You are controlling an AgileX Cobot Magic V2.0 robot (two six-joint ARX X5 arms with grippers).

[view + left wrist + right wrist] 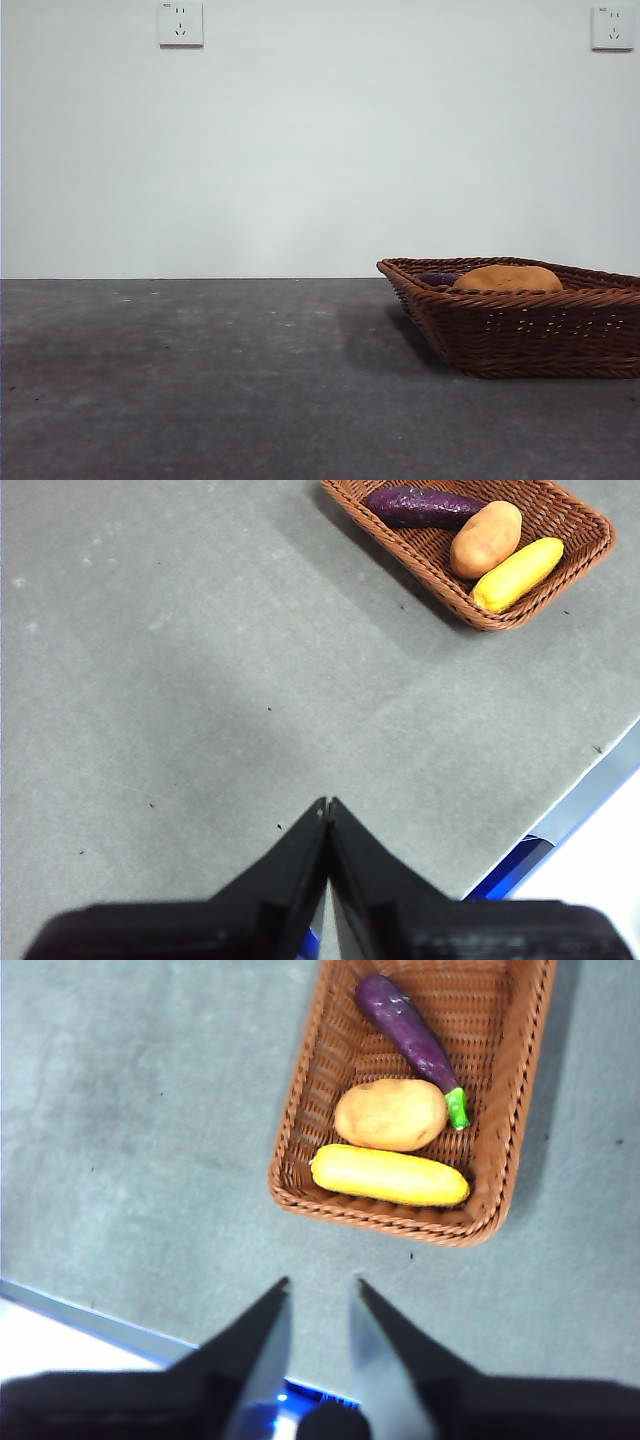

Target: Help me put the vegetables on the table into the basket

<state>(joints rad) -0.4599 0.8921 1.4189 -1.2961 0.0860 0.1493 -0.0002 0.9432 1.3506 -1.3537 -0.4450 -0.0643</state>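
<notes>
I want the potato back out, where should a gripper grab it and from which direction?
Grip the potato across its narrow middle, coming straight down from above. It lies in the basket between the eggplant and the corn, so its sides are crowded.

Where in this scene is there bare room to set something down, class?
Bare table spreads beside the basket and between it and the table edge near both raised grippers. Crowded: inside the basket, eggplant, potato and corn take up much of the floor.
</notes>
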